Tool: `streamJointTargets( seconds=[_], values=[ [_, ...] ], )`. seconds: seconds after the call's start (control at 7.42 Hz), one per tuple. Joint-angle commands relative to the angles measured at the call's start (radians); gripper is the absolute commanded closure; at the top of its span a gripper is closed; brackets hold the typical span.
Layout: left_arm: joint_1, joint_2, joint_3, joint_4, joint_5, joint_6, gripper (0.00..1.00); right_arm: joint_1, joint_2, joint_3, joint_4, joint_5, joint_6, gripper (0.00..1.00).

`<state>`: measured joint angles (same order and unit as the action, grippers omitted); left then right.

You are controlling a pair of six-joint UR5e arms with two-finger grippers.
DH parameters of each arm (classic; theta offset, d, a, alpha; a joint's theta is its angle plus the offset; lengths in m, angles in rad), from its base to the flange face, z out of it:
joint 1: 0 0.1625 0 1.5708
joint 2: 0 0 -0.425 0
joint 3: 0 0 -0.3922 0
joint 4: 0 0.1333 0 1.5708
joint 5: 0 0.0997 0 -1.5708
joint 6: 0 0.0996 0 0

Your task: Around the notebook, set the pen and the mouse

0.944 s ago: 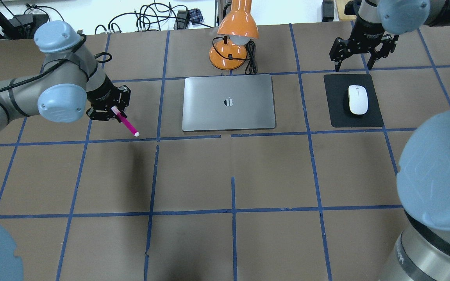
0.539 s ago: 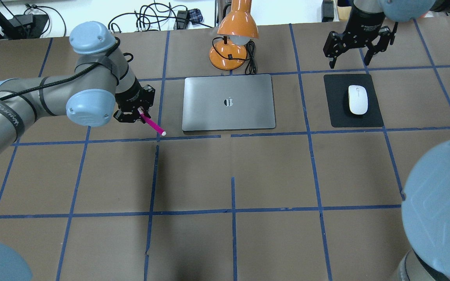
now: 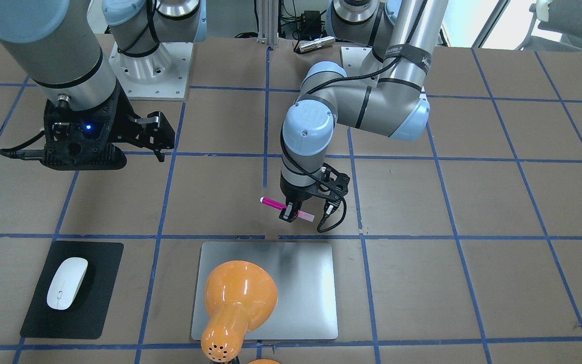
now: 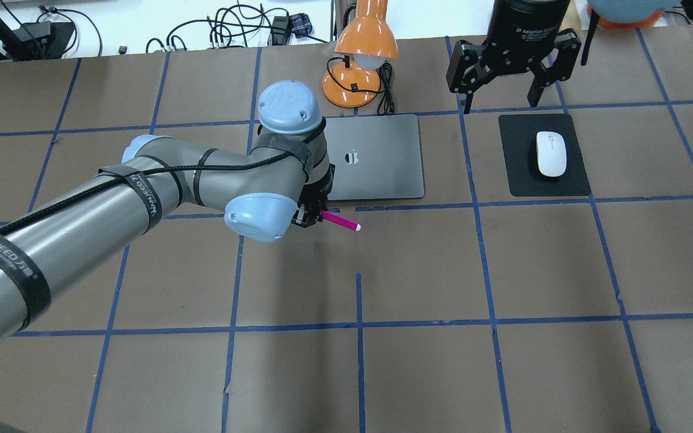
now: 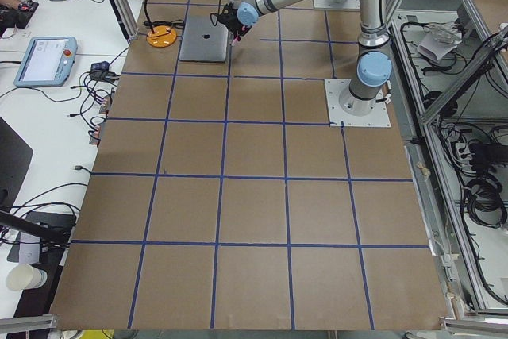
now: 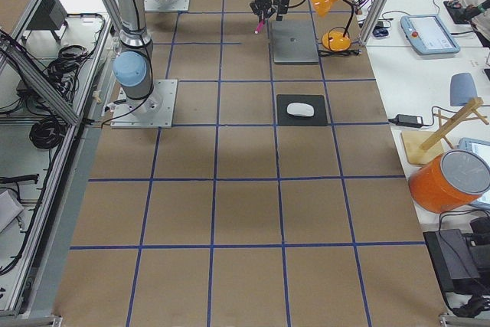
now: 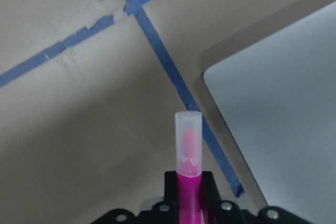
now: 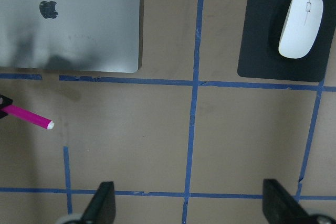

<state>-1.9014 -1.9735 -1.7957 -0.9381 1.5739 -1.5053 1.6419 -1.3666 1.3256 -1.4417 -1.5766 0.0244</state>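
My left gripper (image 4: 315, 214) is shut on the pink pen (image 4: 341, 222), which sticks out level over the table just in front of the near edge of the silver notebook (image 4: 382, 162). From the front, the pen (image 3: 277, 203) crosses the left gripper (image 3: 291, 211), short of the notebook (image 3: 296, 283). The left wrist view shows the pen's pale cap (image 7: 188, 140) beside a notebook corner (image 7: 283, 103). The white mouse (image 4: 551, 154) lies on a black mat. Beyond the mat, my right gripper (image 4: 498, 99) hangs open and holds nothing, and its camera sees the mouse (image 8: 299, 24).
The black mat (image 4: 542, 183) lies to the right of the notebook. An orange desk lamp (image 4: 361, 42) with its cord stands behind the notebook, and its head (image 3: 235, 298) hangs over part of the lid. Blue tape lines grid the brown table (image 4: 418, 270).
My left arm has swung right with the pen, from left of the notebook to in front of its near edge. The right gripper has drawn up and leftward, still open.
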Motion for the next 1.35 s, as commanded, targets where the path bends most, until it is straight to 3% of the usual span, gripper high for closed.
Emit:
streamJointTargets(
  seconds=[0.0,0.4,0.94,1.21],
  values=[
    [-0.036,-0.028,-0.001,0.009,-0.002,-0.113,1.00,0.002,-0.006,0.006,-0.020,0.012,0.035,0.00],
    [-0.039,-0.044,-0.001,0.009,-0.038,-0.162,1.00,-0.049,0.003,0.006,-0.028,0.003,-0.079,0.00],
    [-0.068,-0.057,-0.034,0.009,-0.069,-0.191,1.00,-0.080,-0.005,0.024,-0.034,0.012,-0.084,0.00],
    [-0.076,-0.057,-0.037,0.005,-0.071,-0.194,0.92,-0.079,-0.005,0.024,-0.040,0.012,-0.080,0.00]
  ],
)
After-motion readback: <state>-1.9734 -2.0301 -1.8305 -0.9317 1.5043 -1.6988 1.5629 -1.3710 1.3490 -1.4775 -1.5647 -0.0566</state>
